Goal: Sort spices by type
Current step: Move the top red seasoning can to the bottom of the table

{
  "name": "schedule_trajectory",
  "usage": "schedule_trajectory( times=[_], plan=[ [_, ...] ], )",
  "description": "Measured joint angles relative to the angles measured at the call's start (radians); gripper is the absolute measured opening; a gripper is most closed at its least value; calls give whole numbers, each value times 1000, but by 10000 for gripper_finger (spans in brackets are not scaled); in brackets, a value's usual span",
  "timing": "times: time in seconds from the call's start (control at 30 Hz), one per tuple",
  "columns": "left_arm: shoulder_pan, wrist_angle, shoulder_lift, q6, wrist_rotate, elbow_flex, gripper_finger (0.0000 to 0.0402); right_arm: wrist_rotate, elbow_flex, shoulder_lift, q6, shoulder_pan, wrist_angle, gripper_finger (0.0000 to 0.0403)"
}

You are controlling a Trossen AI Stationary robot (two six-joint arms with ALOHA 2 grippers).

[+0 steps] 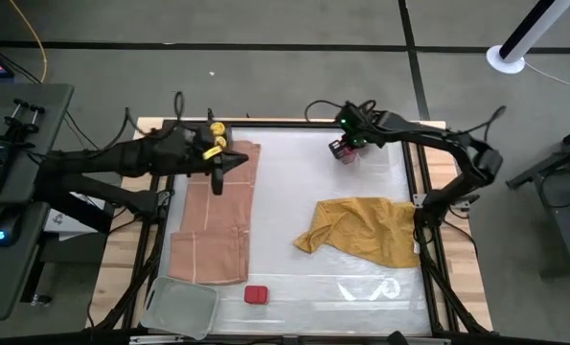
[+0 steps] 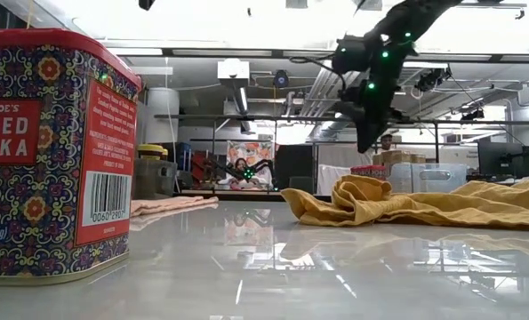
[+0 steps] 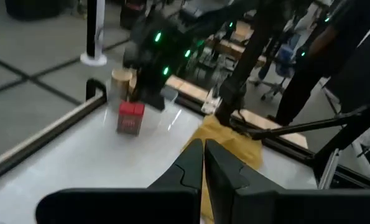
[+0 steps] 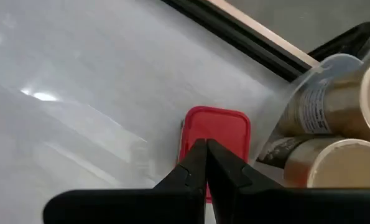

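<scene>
A tall red square tin (image 4: 216,134) stands toward the table's far right; it also shows in the high view (image 1: 343,151). Two tan-topped jars (image 4: 346,106) stand beside it inside clear plastic. My right gripper (image 4: 206,152) is shut and empty, and hangs just above this tin, with a gap in the low view (image 2: 368,142). A second red tin (image 1: 256,295) stands near the front edge, close to the low camera (image 2: 51,151). Yellow-capped jars (image 1: 216,134) stand at the far left. My left gripper (image 1: 217,180) is shut and empty above a tan cloth (image 1: 213,225).
A mustard-yellow cloth (image 1: 361,230) lies crumpled on the right half of the table. A clear grey plastic tray (image 1: 181,307) sits at the front left corner. The black frame rail (image 4: 247,37) runs along the far edge behind the red tin.
</scene>
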Motion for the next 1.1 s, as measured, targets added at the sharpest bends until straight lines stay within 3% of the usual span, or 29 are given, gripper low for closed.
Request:
schedule_trajectory(
  times=[0.33,0.5,0.73,1.1],
  plan=[
    [-69,2,-140,104,-8,0,0,146,27,147,70,20,-82,0],
    [-92,2,-203,127,26,0,0,127,25,162,168,60,7,0],
    [-109,0,-260,181,47,0,0,-35,22,170,327,217,201,0],
    [-109,2,-262,172,25,0,0,-69,22,205,530,594,303,0]
  ],
)
